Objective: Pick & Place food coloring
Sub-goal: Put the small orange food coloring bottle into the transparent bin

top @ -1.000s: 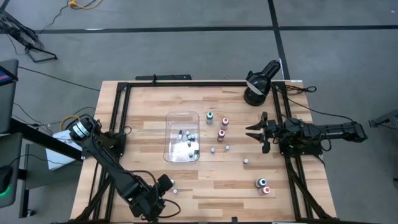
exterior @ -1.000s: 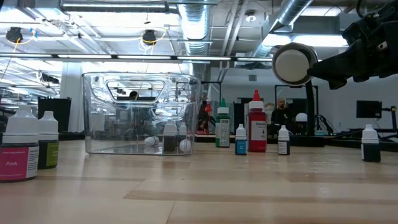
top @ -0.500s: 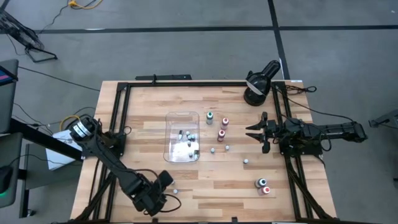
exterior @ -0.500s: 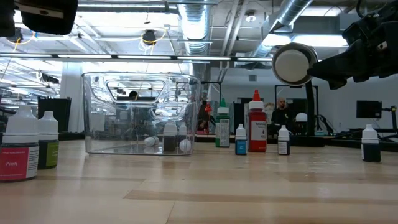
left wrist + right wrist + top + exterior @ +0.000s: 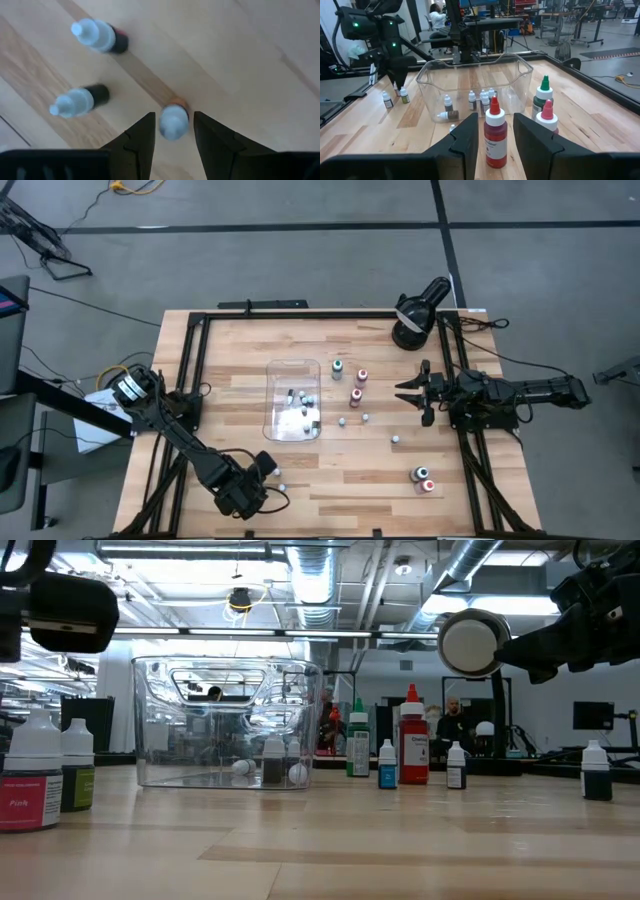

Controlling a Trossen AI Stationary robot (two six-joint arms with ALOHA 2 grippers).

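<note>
Several food coloring bottles (image 5: 302, 412) are already gathered in the clear tray (image 5: 276, 372); many are left outside. A white-capped bottle (image 5: 174, 121) is framed between the spread, unclenched fingers of the left gripper (image 5: 172, 131), not yet grasped. The right gripper (image 5: 412, 391) is parked with fingers parted, empty.

Small bottle (image 5: 174, 121) between left end effector (image 5: 173, 131) fingers blurred, label unreadable, fingers cut off by picture edge
</note>
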